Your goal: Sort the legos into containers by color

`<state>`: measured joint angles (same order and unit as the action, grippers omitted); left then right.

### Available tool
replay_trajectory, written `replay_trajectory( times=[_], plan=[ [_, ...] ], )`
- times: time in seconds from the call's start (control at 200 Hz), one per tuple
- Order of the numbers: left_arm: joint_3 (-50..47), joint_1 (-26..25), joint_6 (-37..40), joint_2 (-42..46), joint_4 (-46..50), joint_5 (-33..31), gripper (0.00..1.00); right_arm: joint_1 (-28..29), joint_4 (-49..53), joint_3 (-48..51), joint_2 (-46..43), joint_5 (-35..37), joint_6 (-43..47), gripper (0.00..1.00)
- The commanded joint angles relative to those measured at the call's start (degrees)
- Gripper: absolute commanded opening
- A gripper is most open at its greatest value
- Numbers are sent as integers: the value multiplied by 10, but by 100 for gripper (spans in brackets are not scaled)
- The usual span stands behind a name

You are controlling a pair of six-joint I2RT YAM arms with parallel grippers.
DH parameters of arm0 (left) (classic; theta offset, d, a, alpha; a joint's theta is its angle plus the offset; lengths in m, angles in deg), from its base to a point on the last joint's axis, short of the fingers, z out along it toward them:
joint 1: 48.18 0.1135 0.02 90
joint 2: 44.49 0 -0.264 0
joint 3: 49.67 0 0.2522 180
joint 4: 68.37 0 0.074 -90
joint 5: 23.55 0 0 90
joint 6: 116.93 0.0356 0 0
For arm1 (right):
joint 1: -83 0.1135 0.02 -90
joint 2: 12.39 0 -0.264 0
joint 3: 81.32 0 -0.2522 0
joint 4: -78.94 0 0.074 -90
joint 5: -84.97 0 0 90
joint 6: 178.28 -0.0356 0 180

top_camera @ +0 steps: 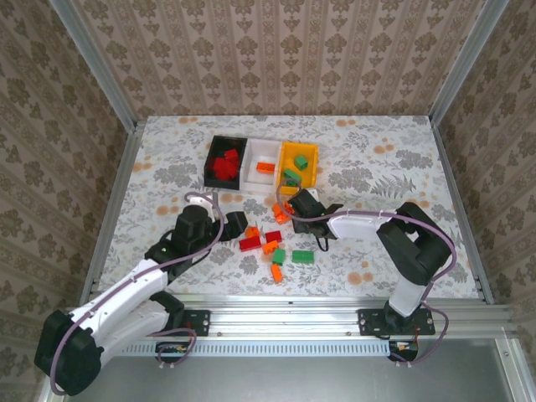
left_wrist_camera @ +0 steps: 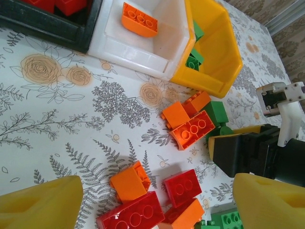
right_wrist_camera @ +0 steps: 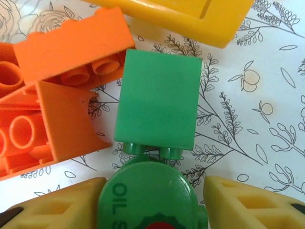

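Left gripper (left_wrist_camera: 155, 200) spread wide over red and orange legos (left_wrist_camera: 182, 187); right gripper (right_wrist_camera: 152, 202) straddles green round lego (right_wrist_camera: 148, 183) near yellow bin (right_wrist_camera: 190, 19).

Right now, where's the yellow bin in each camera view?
Top external: yellow bin at centre, rightmost of the joined row.
Left wrist: yellow bin at upper right.
Right wrist: yellow bin along the top edge.
Shared landmark: the orange bricks lying near its front wall.
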<state>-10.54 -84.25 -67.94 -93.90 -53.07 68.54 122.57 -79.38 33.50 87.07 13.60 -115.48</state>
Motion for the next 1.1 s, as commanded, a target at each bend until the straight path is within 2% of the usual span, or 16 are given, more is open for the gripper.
replay_trajectory(
  times=[0.0, 0.085, 0.17, 0.3, 0.545, 0.665, 0.79, 0.94, 1.1],
  plan=[
    [-11, 0, -6, 6, 17, -9, 84, -2, -1, 0, 10, 11, 1, 57],
    [-12, 0, -6, 6, 16, -9, 84, -2, -2, -1, 8, 14, 5, 54],
    [-11, 0, -6, 5, 15, -9, 84, -1, -5, 6, -1, 17, 5, 45],
    [-11, 0, -6, 3, 13, -10, 84, -1, -8, 29, -30, 25, 3, 40],
    [-1, 0, -18, -38, 0, 6, 84, 4, 40, 51, -130, 50, -1, 39],
    [-10, -1, -44, -66, -16, 4, 85, -6, 56, 7, -150, 53, 28, 39],
    [-22, -1, -78, -89, -43, 6, 90, -37, 48, -84, -93, 28, 68, 39],
    [-26, -3, -90, -105, -46, 25, 93, -74, 62, -236, 37, 17, 103, 39],
    [-31, -4, -93, -84, -20, 25, 93, -96, 114, -390, 175, 8, 126, 39]
  ],
)
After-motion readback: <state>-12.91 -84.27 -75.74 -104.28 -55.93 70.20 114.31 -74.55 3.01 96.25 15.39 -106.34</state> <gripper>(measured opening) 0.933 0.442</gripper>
